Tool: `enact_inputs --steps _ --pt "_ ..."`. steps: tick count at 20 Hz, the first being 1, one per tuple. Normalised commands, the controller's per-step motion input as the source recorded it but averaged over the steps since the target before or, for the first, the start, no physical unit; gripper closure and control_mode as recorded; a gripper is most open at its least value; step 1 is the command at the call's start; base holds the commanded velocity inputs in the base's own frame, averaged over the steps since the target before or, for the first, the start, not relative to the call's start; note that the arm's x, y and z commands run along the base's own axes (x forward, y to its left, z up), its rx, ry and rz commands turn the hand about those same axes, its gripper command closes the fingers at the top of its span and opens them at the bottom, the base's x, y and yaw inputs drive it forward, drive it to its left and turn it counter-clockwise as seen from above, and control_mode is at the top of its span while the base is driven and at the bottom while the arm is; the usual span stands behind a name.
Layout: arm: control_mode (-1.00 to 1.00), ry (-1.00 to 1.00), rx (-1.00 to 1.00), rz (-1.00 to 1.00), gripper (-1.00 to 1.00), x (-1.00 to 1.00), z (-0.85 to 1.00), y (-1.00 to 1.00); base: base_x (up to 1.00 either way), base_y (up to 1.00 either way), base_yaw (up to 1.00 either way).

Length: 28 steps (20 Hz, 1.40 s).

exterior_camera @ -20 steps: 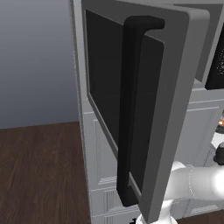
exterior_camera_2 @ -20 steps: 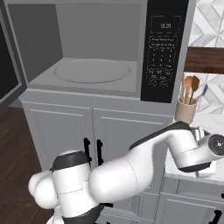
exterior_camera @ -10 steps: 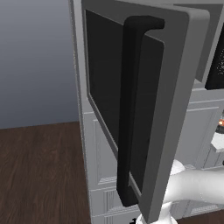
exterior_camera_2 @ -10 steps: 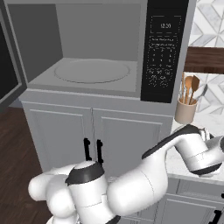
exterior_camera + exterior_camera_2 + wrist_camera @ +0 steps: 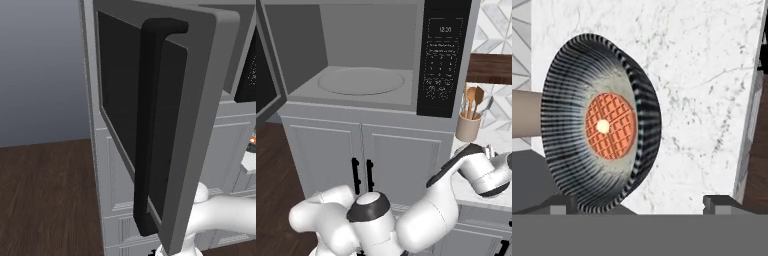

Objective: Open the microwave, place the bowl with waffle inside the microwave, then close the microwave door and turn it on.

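The microwave point(image 5: 371, 60) stands open, and its bare cavity with the round turntable point(image 5: 361, 81) shows. The microwave door point(image 5: 200, 125) is swung far out to the left, with its long black bar handle point(image 5: 150, 125) facing the left base view. A ribbed dark grey bowl point(image 5: 567, 125) with an orange waffle point(image 5: 610, 125) in it sits on the white marble counter point(image 5: 702, 90). My gripper point(image 5: 641, 204) is open and hangs over that counter. The bowl lies ahead of the left fingertip point(image 5: 562, 202), apart from both tips. My hand point(image 5: 486, 172) reaches right of the microwave.
A beige utensil holder point(image 5: 468, 125) with wooden spoons stands on the counter beside the keypad panel point(image 5: 443, 60), and it shows behind the bowl as a beige cylinder point(image 5: 527, 112). The counter's edge point(image 5: 749, 125) runs along the right. Grey cabinet doors point(image 5: 356, 160) sit below the microwave.
The arm still reaches right over the counter and its elbow has dropped lower. The microwave door has stayed open and still.
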Motion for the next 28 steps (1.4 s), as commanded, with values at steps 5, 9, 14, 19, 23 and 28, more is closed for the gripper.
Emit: enact_inputs --steps 5,9,14,19,23,28 --pt "-1.0 0.02 0.03 0.0 -1.0 0.08 -0.29 -0.22 0.0 0.0 0.0" --pt "-1.0 0.02 0.06 0.0 -1.0 0.1 -0.29 -0.23 0.0 0.0 0.0" --pt "-1.0 0.05 0.07 0.0 -1.0 0.29 -0.1 -0.18 0.0 0.0 0.0" --pt "-1.0 0.08 0.06 0.0 -1.0 0.29 -0.11 -0.18 0.0 0.0 0.0" --pt "-1.0 0.05 0.07 0.0 -1.0 0.25 -0.17 -0.18 0.0 0.0 0.0" --pt "-1.0 0.01 0.08 0.0 -1.0 0.11 -0.24 -0.17 0.0 0.0 0.0"
